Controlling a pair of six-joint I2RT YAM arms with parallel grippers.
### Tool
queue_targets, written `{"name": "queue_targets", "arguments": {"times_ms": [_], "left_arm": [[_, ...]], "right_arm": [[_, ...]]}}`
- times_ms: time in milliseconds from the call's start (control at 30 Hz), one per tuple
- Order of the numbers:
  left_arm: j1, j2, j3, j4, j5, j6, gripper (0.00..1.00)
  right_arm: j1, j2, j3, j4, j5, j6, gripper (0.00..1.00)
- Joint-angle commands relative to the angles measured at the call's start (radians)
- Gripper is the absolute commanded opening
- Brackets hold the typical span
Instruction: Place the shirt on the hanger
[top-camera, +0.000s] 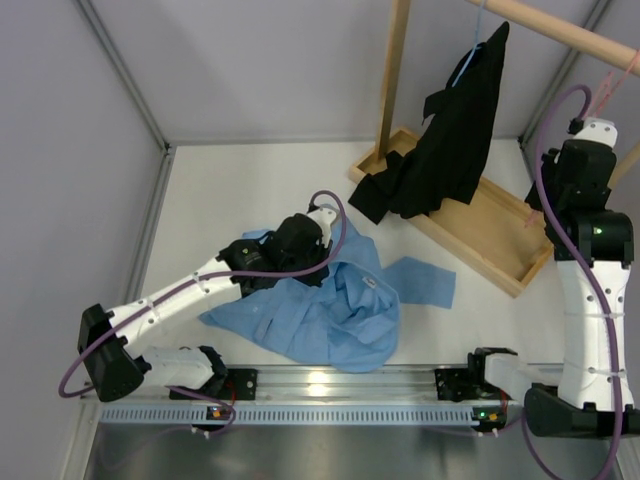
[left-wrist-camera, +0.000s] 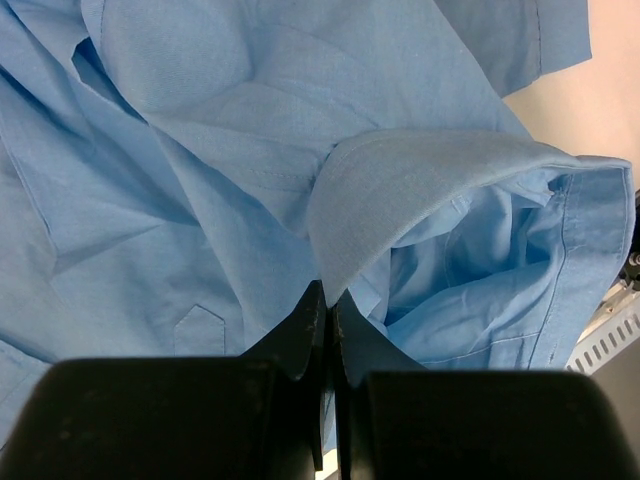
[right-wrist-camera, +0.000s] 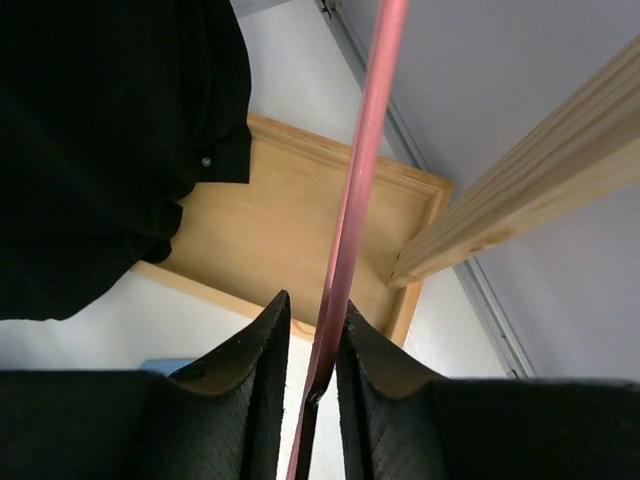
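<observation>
The light blue shirt (top-camera: 320, 310) lies crumpled on the white table in front of the left arm. My left gripper (top-camera: 318, 250) is raised above it, shut on the tip of its collar (left-wrist-camera: 420, 190), which runs in between the fingertips (left-wrist-camera: 328, 300). The pink hanger (right-wrist-camera: 360, 170) hangs from the wooden rod at the far right (top-camera: 607, 92). My right gripper (right-wrist-camera: 313, 310) is raised up to it. Its jaws stand narrowly apart around the pink wire, which touches the right finger (right-wrist-camera: 375, 350), with a gap left on the other side.
A black garment (top-camera: 450, 140) hangs on a light blue hanger (top-camera: 466, 62) from the wooden rod (top-camera: 560, 30). The rack's wooden base tray (top-camera: 495, 240) and upright post (top-camera: 393, 80) stand at the back right. A metal rail (top-camera: 330, 385) runs along the near edge.
</observation>
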Motion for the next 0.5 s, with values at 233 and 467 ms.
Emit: {"name": "queue_targets", "arguments": {"times_ms": [233, 467], "left_arm": [[0.002, -0.011, -0.024, 0.062, 0.017, -0.007, 0.00], [0.002, -0.008, -0.024, 0.064, 0.023, -0.006, 0.00]], "right_arm": [[-0.016, -0.054, 0.054, 0.060, 0.002, 0.003, 0.19], [-0.016, -0.055, 0.038, 0.055, -0.002, -0.011, 0.14]]}}
